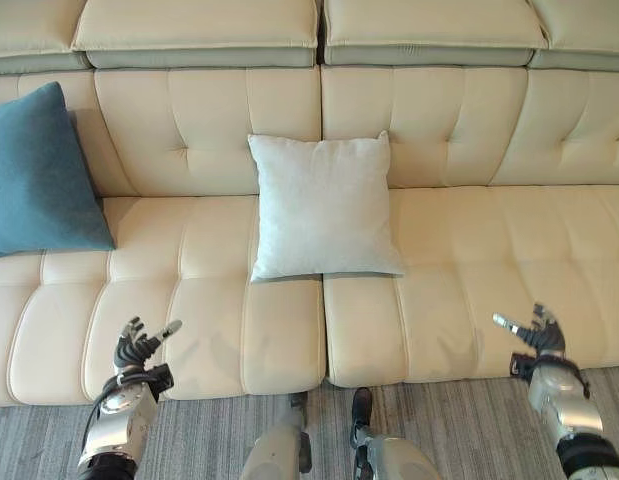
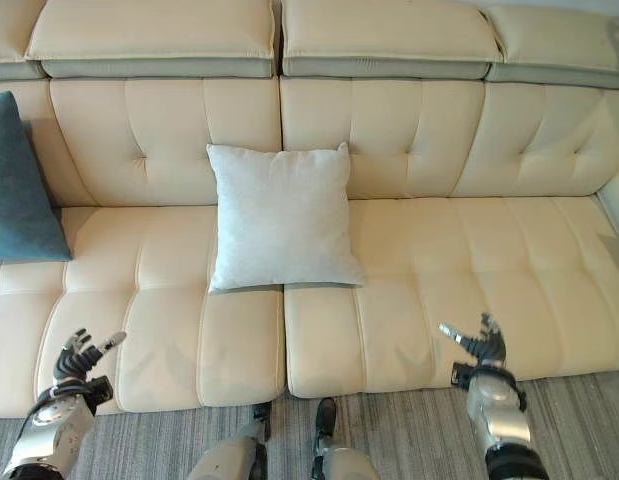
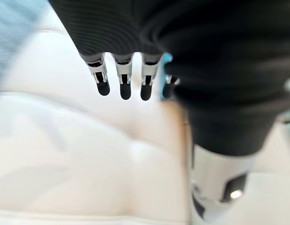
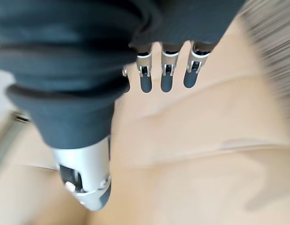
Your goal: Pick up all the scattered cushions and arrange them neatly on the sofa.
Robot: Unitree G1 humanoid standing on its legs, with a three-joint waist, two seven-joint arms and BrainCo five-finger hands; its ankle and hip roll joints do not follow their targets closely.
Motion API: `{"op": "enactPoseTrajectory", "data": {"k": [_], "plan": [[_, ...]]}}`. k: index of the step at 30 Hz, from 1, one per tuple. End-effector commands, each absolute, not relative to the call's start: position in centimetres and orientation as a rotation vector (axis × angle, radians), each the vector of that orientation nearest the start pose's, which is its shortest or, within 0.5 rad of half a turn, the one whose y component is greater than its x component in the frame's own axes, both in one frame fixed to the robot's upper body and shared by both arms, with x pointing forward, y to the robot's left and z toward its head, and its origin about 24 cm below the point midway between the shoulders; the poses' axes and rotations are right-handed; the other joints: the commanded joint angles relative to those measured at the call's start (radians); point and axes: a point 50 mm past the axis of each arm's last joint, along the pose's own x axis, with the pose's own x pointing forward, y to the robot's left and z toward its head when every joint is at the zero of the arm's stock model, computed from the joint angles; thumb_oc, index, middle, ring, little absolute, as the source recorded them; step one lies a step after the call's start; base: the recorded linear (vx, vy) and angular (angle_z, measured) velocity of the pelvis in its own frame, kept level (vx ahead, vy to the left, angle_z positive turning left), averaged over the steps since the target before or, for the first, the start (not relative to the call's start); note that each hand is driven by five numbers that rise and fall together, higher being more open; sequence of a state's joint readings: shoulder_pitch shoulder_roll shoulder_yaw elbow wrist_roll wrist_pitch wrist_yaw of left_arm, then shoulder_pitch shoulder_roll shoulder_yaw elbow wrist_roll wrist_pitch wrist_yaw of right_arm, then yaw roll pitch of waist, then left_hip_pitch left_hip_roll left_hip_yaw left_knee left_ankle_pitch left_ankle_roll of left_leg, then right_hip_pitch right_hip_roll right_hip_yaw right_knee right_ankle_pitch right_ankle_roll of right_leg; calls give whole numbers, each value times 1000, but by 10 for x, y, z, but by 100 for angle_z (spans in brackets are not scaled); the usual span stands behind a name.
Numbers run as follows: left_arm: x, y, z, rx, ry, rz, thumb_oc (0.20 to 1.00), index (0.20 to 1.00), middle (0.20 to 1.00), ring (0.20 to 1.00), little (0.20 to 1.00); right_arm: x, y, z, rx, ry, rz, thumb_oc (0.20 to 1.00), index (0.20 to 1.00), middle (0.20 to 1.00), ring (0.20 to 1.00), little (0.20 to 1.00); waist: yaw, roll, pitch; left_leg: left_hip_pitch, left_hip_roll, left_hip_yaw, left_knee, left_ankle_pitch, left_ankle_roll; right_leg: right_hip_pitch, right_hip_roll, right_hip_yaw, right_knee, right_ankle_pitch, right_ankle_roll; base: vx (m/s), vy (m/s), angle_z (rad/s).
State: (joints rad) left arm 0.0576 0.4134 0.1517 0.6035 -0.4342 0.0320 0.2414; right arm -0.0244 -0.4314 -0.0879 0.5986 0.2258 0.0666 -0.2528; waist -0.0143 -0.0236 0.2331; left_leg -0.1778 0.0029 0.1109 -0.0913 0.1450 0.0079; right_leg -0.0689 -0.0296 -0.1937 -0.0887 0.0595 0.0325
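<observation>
Nearest the camera: both hands, low at the front edge of the sofa seat. Left hand [image 1: 139, 348] has loosely spread fingers, thumb out, nothing in it; left wrist view shows the fingers straight over bare cream leather. Right hand [image 1: 534, 334] is the same: fingers relaxed and apart, empty, hovering over the seat's front edge.

White cushion [image 1: 322, 205] sits mid-sofa, straddling the seam between two seat sections, upright and leaning on the backrest. It's square, so no real long axis; its face points out toward the room, edges roughly square to the sofa with a slight skew, bottom edge resting on the seat. Blue cushion [image 1: 39, 175] is at the robot's far left, also propped on the backrest, rotated more, with one corner pointing down and toward the centre. The two cushions are well apart.

Sofa [image 1: 469, 260] is cream and tufted, with bare seat to the right. Grey-striped floor [image 1: 459, 430] runs in front; I see no cushion on it.

My read: both visible cushions are already on the sofa, so the task looks near done or in a checking phase. If any tidying is left, I'd go for the blue one: left hand in from the side, fingers wide, grip an edge rather than the face, turn it square to the backrest, release only once it leans stable. The white one needs at most a small nudge. Keep the right hand clear so it doesn't knock it over.
</observation>
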Motion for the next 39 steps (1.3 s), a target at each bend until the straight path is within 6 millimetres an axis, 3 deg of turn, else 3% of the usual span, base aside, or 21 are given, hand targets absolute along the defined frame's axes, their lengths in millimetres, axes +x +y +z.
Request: {"op": "enactPoseTrajectory", "data": {"k": [1, 2, 7, 10, 13, 14, 16, 19, 22, 25, 26, 32, 33, 34, 35, 36, 37, 38, 39], "plan": [[175, 321, -69, 72, 654, 607, 1000, 1000, 1000, 1000, 1000, 199, -312, -55, -326, 630, -480, 1000, 1000, 1000, 1000, 1000, 13, 4, -64, 118, -21, 22, 4, -161, -36, 28, -67, -28, 1, -66, 101, -47, 34, -3], [165, 314, -78, 87, 696, 584, 1000, 1000, 1000, 1000, 1000, 182, -308, -73, -317, 718, -463, 1000, 1000, 1000, 1000, 1000, 14, 5, -66, 127, -22, 21, 4, -164, -34, 38, -69, -32, 1, -67, 102, -38, 35, 2], [148, 295, -105, 196, 856, 461, 1000, 1000, 1000, 1000, 1000, 146, -299, -108, -334, 922, -409, 1000, 1000, 1000, 1000, 1000, 4, 2, -69, 147, -34, 8, 4, -171, -23, 71, -79, -38, 1, -58, 105, -75, 74, 6], [152, 294, -104, 207, 847, 450, 1000, 1000, 1000, 1000, 1000, 148, -298, -107, -331, 914, -413, 1000, 1000, 1000, 1000, 1000, 0, 2, -65, 148, -36, 7, 4, -170, -23, 74, -80, -40, 1, -55, 106, -100, 65, 10], [175, 288, -95, 250, 773, 431, 1000, 1000, 1000, 1000, 1000, 170, -290, -101, -305, 848, -410, 1000, 1000, 1000, 1000, 1000, -9, 6, -13, 132, -33, 31, 4, -157, -13, 24, -80, -25, 29, -22, 110, -280, 65, -16], [186, 289, -86, 263, 721, 426, 1000, 1000, 1000, 1000, 1000, 181, -287, -96, -314, 808, -392, 1000, 1000, 1000, 1000, 1000, -9, 16, -2, 114, -16, 51, 4, -142, -6, -16, -71, -6, 152, -77, 97, -351, 32, -49], [193, 287, -79, 272, 673, 408, 1000, 1000, 1000, 1000, 1000, 185, -285, -93, -311, 778, -381, 1000, 1000, 1000, 1000, 1000, -8, 19, -17, 103, -6, 68, 4, -137, -9, 10, -62, -22, 266, -172, 77, -188, -34, -47], [192, 286, -79, 264, 675, 406, 1000, 1000, 1000, 1000, 1000, 183, -284, -92, -298, 766, -379, 1000, 1000, 1000, 1000, 1000, -5, 10, -44, 101, -8, 72, 4, -138, -12, 54, -58, -16, 285, -206, 77, -54, -75, -12], [188, 283, -83, 251, 689, 397, 1000, 1000, 1000, 1000, 1000, 182, -279, -92, -286, 751, -359, 1000, 1000, 1000, 1000, 1000, 2, -13, -79, 89, -17, 79, 4, -126, -17, 136, -37, 22, 265, -212, 81, -101, -148, -8], [187, 284, -83, 235, 691, 412, 1000, 1000, 1000, 1000, 1000, 188, -273, -88, -301, 727, -327, 1000, 1000, 1000, 1000, 1000, 16, -25, -84, 55, -6, 90, 4, -76, -32, 186, -20, 16, 135, -223, 55, -281, -228, -23], [185, 283, -84, 222, 691, 412, 1000, 1000, 1000, 1000, 1000, 192, -274, -83, -310, 696, -323, 1000, 1000, 1000, 1000, 1000, 16, -25, -77, 38, 8, 86, 4, -34, -53, 209, 12, 21, 72, -237, 32, -338, -286, -18], [187, 276, -82, 223, 680, 378, 1000, 1000, 1000, 1000, 1000, 194, -278, -76, -322, 664, -330, 1000, 1000, 1000, 1000, 1000, 4, -1, -27, 10, 32, 49, 4, 37, -107, 192, 54, -19, 81, -236, -1, -335, -211, 19], [190, 274, -81, 233, 670, 369, 1000, 1000, 1000, 1000, 1000, 197, -278, -74, -330, 657, -326, 1000, 1000, 1000, 1000, 1000, 13, -2, -5, 43, 17, -4, 4, 31, -98, 175, 43, -27, 109, -234, -5, -308, -117, 39], [190, 274, -81, 233, 670, 369, 1000, 1000, 1000, 1000, 1000, 197, -279, -74, -330, 656, -326, 1000, 1000, 1000, 1000, 1000, 12, -1, -5, 42, 17, -5, 4, 32, -98, 174, 44, -29, 109, -233, -5, -300, -103, 27], [189, 273, -82, 236, 673, 367, 1000, 1000, 1000, 1000, 1000, 197, -278, -74, -336, 658, -318, 1000, 1000, 1000, 1000, 1000, 11, -10, -6, 45, 13, -7, 62, -4, -83, 166, 33, -33, 113, -222, -5, -211, -52, 7], [185, 272, -85, 233, 685, 362, 1000, 1000, 1000, 1000, 1000, 196, -276, -75, -332, 665, -308, 1000, 1000, 1000, 1000, 1000, 13, -26, -15, 53, 3, -7, 187, -105, -58, 159, 10, -35, 105, -205, 0, -210, -52, -9], [185, 272, -85, 233, 685, 362, 1000, 1000, 1000, 1000, 1000, 196, -276, -75, -332, 665, -308, 1000, 1000, 1000, 1000, 1000, 12, -26, -16, 50, 3, -8, 190, -106, -58, 157, 10, -36, 105, -204, 0, -192, -10, -12], [179, 272, -88, 217, 700, 364, 1000, 1000, 1000, 1000, 1000, 196, -275, -76, -334, 666, -297, 1000, 1000, 1000, 1000, 1000, 18, -28, -28, 69, -18, -36, 255, -179, -43, 149, 3, -23, 95, -197, 1, -70, 12, -2], [179, 272, -88, 217, 700, 364, 1000, 1000, 1000, 1000, 1000, 196, -275, -76, -334, 666, -297, 1000, 1000, 1000, 1000, 1000, 19, -27, -28, 69, -17, -35, 257, -181, -43, 150, 3, -22, 95, -197, 1, -102, 23, -8]]}}
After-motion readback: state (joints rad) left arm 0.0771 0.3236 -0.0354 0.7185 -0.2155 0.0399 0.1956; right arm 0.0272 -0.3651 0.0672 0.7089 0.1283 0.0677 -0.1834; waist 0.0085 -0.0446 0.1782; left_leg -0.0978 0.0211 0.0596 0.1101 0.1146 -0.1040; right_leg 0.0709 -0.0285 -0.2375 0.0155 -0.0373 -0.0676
